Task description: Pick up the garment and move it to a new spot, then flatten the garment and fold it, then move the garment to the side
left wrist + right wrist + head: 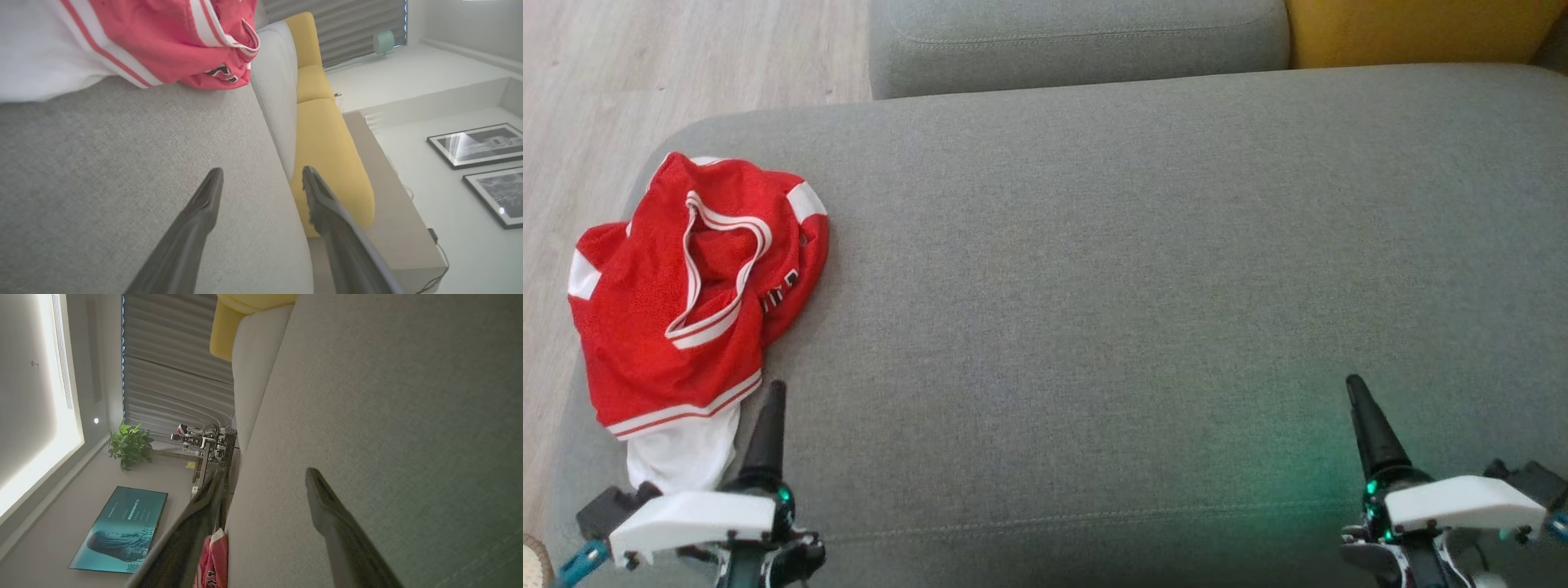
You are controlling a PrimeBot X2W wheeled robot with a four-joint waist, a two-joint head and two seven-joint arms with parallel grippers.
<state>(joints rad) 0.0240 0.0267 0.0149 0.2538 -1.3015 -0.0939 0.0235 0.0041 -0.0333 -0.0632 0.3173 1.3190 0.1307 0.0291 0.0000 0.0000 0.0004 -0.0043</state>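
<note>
Item 1, garment [686, 294]: red jersey with white bands and a white under-layer. It is crumpled in a heap at the 9 o'clock end of the grey seat cushion [1111, 245], close to the rounded edge beside the floor [686, 65]. Neck opening uppermost. Not yet moved, flattened or folded.

Item 2, left gripper [261, 171]: released, fingers spread, nothing between them. It sits at 5 o'clock of the garment, one fingertip [778, 390] just beside the white hem.

Item 3, bare cushion fabric toward 3 o'clock of the garment: probably the best new spot.

Item 4, right gripper [265, 473]: released and empty, at the 4 o'clock corner of the seat, well apart from the garment.

Handling note, judged: the step in hand is the pickup. The left gripper would do well to advance toward 11 o'clock and close on a raised, banded fold, not a flat single layer. It should lift until the cloth hangs clear of the cushion edge, then carry it toward 3 o'clock. A low drag risks bunching, or slipping the heap toward the floor.
</note>
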